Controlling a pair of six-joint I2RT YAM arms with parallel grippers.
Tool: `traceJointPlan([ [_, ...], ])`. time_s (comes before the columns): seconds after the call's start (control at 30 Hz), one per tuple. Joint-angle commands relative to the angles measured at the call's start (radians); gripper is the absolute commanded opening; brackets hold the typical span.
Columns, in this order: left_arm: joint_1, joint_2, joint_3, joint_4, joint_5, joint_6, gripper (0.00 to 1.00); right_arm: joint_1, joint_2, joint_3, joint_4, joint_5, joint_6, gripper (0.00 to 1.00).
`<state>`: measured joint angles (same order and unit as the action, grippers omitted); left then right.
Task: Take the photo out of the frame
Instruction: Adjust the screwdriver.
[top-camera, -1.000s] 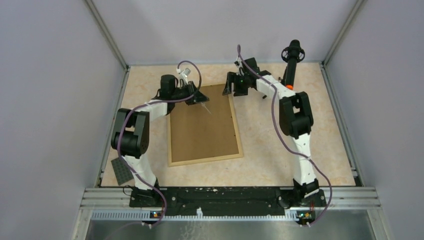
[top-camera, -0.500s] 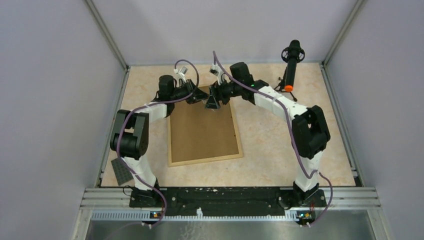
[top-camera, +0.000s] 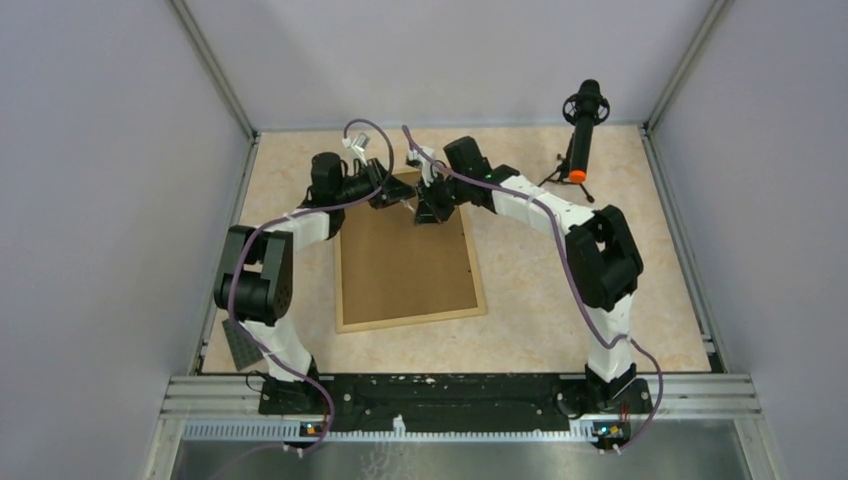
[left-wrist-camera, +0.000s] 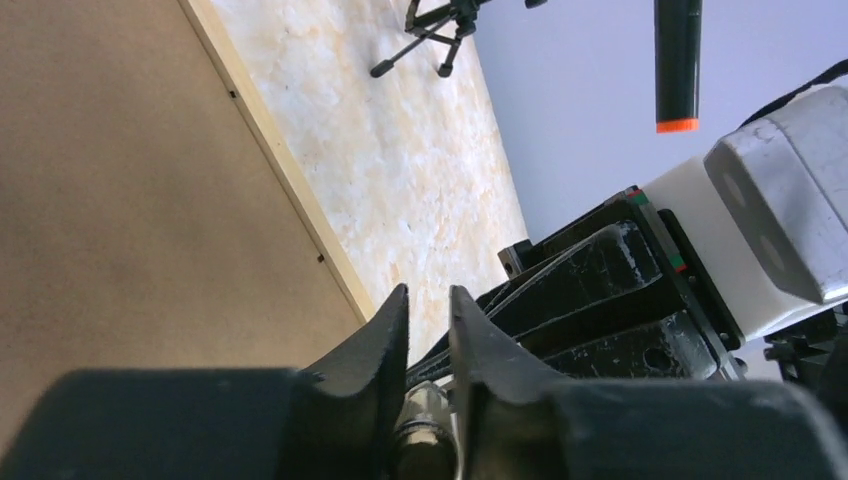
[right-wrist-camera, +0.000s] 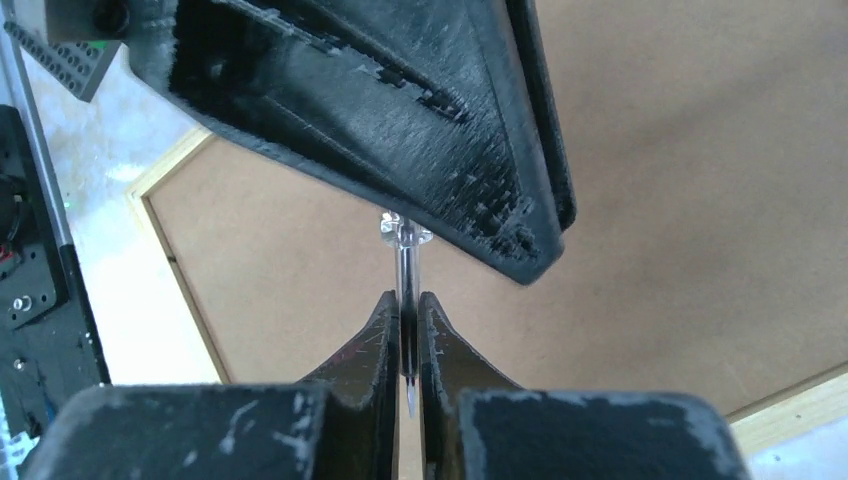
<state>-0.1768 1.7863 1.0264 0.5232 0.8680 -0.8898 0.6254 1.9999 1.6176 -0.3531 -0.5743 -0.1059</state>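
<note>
here, right gripper (right-wrist-camera: 406, 305) tight around thin pin (right-wrist-camera: 404, 262)

light-wood frame (top-camera: 405, 262) flat, back up

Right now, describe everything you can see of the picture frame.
The frame is a large thin rectangle of light wood lying flat on the marbled table, slightly skewed, back side up. A brown fibreboard back fills it, and its front is hidden. Small dark marks dot the inner edge. The right end effector holds a thin clear pick above its far end; contact cannot be told.
</note>
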Motion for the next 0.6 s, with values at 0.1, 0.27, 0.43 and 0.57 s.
traceJointPlan([
  [0.1,0.009,-0.069,0.126,-0.31,0.263,0.376,0.56,-0.013,-0.072,0.022,-0.143,-0.092,-0.2,0.0],
  [0.27,0.01,-0.013,0.256,-0.779,0.397,0.766,0.62,-0.014,-0.092,0.024,-0.285,-0.168,-0.376,0.0],
  [0.43,0.006,0.022,0.271,-0.885,0.427,0.836,0.59,-0.013,-0.095,0.037,-0.331,-0.202,-0.43,0.0],
  [0.57,-0.005,0.031,0.257,-0.877,0.429,0.828,0.55,-0.01,-0.079,0.06,-0.361,-0.218,-0.448,0.0],
])
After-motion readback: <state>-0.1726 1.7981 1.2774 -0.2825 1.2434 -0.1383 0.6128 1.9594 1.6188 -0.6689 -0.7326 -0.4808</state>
